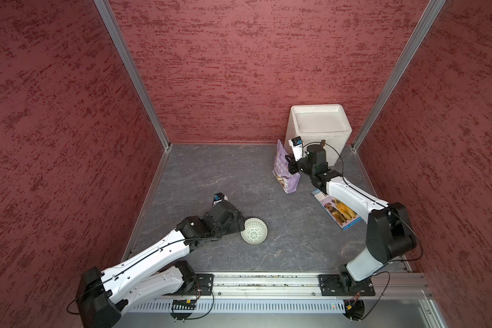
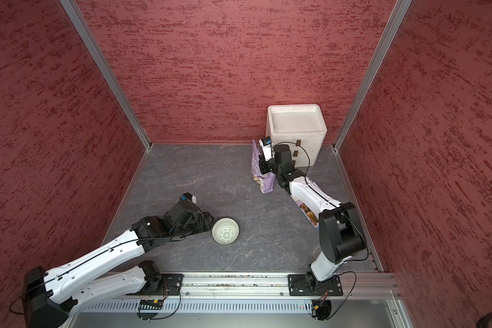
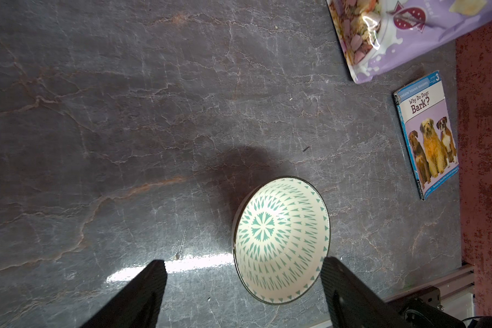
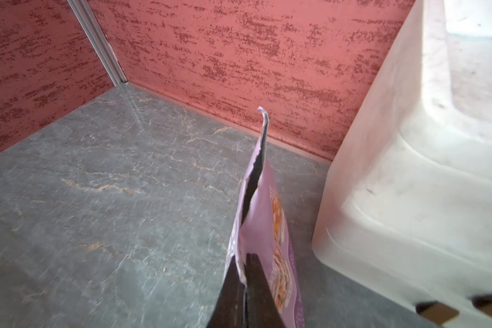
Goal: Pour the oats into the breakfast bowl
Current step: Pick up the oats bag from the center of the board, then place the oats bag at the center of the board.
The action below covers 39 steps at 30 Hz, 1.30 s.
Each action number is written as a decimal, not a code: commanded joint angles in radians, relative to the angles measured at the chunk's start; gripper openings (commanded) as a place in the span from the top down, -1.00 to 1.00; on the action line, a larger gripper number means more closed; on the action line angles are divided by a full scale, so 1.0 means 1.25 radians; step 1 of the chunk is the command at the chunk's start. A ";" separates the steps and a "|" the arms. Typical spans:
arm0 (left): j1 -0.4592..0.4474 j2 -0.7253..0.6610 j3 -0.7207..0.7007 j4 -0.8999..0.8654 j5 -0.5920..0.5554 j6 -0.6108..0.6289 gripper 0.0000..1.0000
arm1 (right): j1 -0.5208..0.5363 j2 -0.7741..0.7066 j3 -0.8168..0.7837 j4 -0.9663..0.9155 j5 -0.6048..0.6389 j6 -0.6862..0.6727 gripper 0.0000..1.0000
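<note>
1. The right gripper [image 4: 245,265] has its jaws pressed together on the torn upper edge of the oats pouch [image 4: 263,204], with the lilac foil pinched between the two black fingers
2. In both top views the pouch [image 1: 291,184] stands upright near the back right corner, just to the left of the white box [image 1: 317,125]; its mouth gapes as a dark slit and the oats inside are hidden
3. The left gripper [image 3: 243,262] is spread wide and holds nothing; one fingertip [image 3: 333,267] overlaps the rim of the breakfast bowl [image 3: 281,241], and I cannot tell whether they touch
4. The bowl [image 1: 254,231] sits towards the front middle, well apart from the pouch, its patterned inside bare
5. A blue dog book [image 1: 340,211] lies flat near the right wall, partly under the right arm
6. The table [image 1: 239,176] is a dark grey stone-look slab, veined with pale and rusty lines, with a glossy glare in the left wrist view
7. Mottled red walls [image 1: 239,71] close three sides, aluminium posts [image 1: 131,73] mark the back corners, and a front rail [image 1: 267,281] carries both arm bases
</note>
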 commanded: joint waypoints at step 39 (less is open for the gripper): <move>-0.215 0.150 0.132 0.526 0.015 -0.104 -0.25 | 0.475 -0.604 -0.429 -0.376 0.389 0.551 0.95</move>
